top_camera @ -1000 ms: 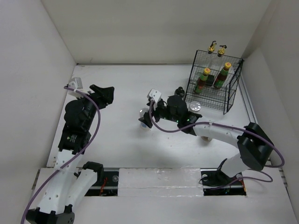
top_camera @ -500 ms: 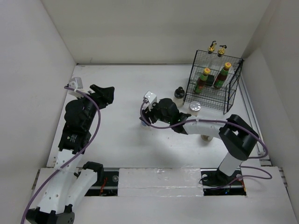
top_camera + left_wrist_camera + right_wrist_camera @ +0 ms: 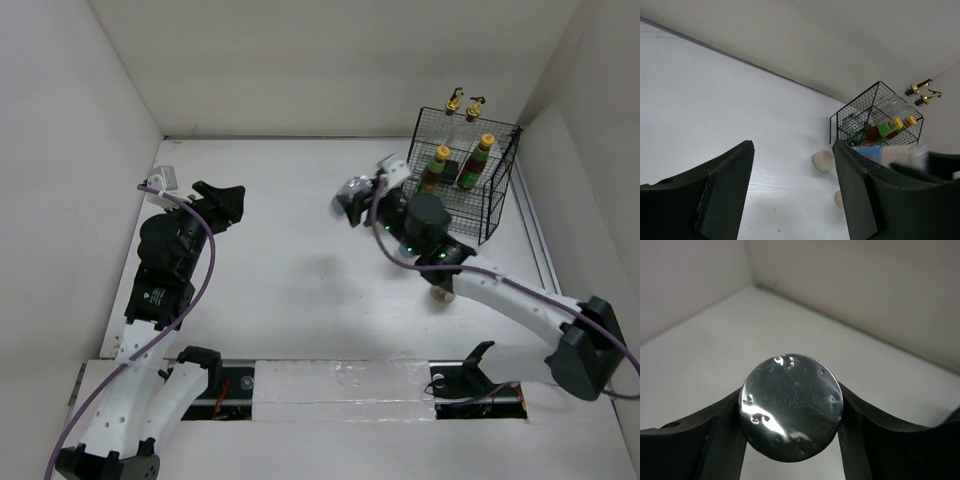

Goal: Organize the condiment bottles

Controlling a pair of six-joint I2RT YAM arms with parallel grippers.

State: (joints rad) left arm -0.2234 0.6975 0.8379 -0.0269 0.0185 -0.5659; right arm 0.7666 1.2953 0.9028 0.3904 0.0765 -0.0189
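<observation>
My right gripper (image 3: 348,205) is shut on a short silver-lidded jar (image 3: 353,191) and holds it above the table, left of the black wire basket (image 3: 497,215). In the right wrist view the round silver lid (image 3: 791,390) fills the gap between the two black fingers (image 3: 725,435) of that gripper (image 3: 790,407). Two clear gold-spouted bottles (image 3: 455,103) and two orange-capped bottles (image 3: 440,160) stand in the basket. My left gripper (image 3: 231,203) is open and empty at the left, far from the bottles; its view shows the basket (image 3: 860,112) and two jars (image 3: 824,160) on the table.
Another small jar (image 3: 438,292) stands on the table under my right forearm. White walls close the table at the left, back and right. My right arm (image 3: 905,156) shows blurred at the right of the left wrist view.
My right gripper has lifted the silver-lidded jar from the middle of the table and swung it back and right, toward the basket. The left arm has not moved.
</observation>
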